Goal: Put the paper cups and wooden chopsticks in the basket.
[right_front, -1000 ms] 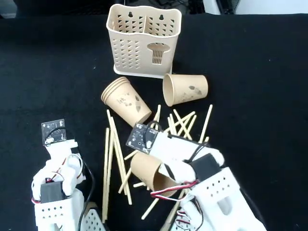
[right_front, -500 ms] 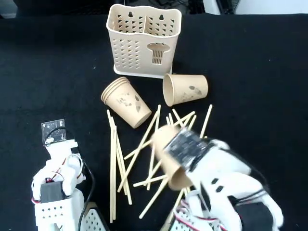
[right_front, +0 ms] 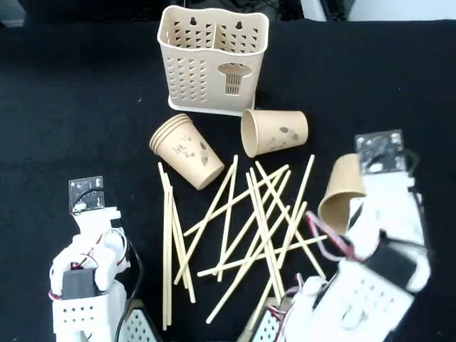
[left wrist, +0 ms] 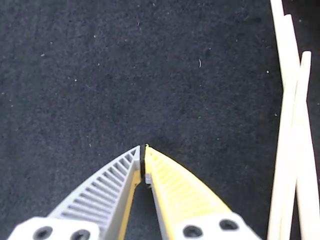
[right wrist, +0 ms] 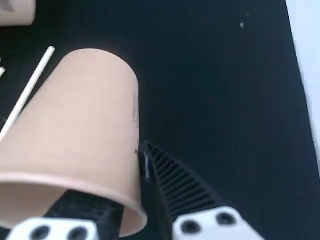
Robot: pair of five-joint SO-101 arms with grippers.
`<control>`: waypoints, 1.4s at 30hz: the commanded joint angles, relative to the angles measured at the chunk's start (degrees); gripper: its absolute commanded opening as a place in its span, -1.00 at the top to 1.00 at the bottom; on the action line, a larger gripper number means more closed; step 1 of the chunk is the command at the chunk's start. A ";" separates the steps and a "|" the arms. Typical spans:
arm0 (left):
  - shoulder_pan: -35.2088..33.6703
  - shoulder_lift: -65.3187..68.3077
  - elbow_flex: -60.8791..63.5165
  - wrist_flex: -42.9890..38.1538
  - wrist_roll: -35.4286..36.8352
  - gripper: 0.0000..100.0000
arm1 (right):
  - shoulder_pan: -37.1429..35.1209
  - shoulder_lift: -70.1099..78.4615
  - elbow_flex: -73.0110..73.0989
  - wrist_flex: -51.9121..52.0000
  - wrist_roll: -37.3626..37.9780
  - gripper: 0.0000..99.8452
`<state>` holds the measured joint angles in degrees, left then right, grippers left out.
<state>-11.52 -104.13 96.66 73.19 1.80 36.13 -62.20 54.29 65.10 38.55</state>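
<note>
High view: right gripper (right wrist: 142, 152) grasps a paper cup (right_front: 340, 191) well apart from the basket (right_front: 192, 78); left gripper (left wrist: 143, 148), likewise distant, is clenched empty.

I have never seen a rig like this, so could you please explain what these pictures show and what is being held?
These are two small robot arms side by side at a black table. The wide picture comes from a fixed camera looking down. The other two come from a camera on each arm's wrist, looking along its gripper. On the table stands a slotted basket. Nearer the arms lie loose wooden chopsticks, a single cup on its side and what looks like a nested stack of cups. The right gripper is shut on a paper cup, gripping it by the rim. The left gripper is shut on nothing, over the table next to some of the wooden chopsticks.
</note>
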 commanded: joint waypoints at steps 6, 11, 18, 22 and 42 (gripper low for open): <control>0.57 -0.09 0.57 -0.09 -0.26 0.94 | 0.53 33.54 -22.64 2.46 -6.77 0.98; 0.57 -0.09 0.57 -0.09 -0.26 0.94 | 0.44 52.26 -41.63 11.43 -8.26 0.98; 0.31 -0.09 0.57 -0.09 -0.26 0.94 | 0.18 72.31 -65.54 23.56 -11.60 0.97; 0.48 -0.09 0.57 -0.09 -0.26 0.94 | 0.18 81.10 -74.33 27.25 -14.24 0.97; 0.13 -0.09 0.57 -0.09 -0.44 0.94 | -5.54 88.57 -77.67 29.71 -13.98 0.79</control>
<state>-11.52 -104.13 96.66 73.19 1.80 33.14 26.77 -20.09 93.58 24.84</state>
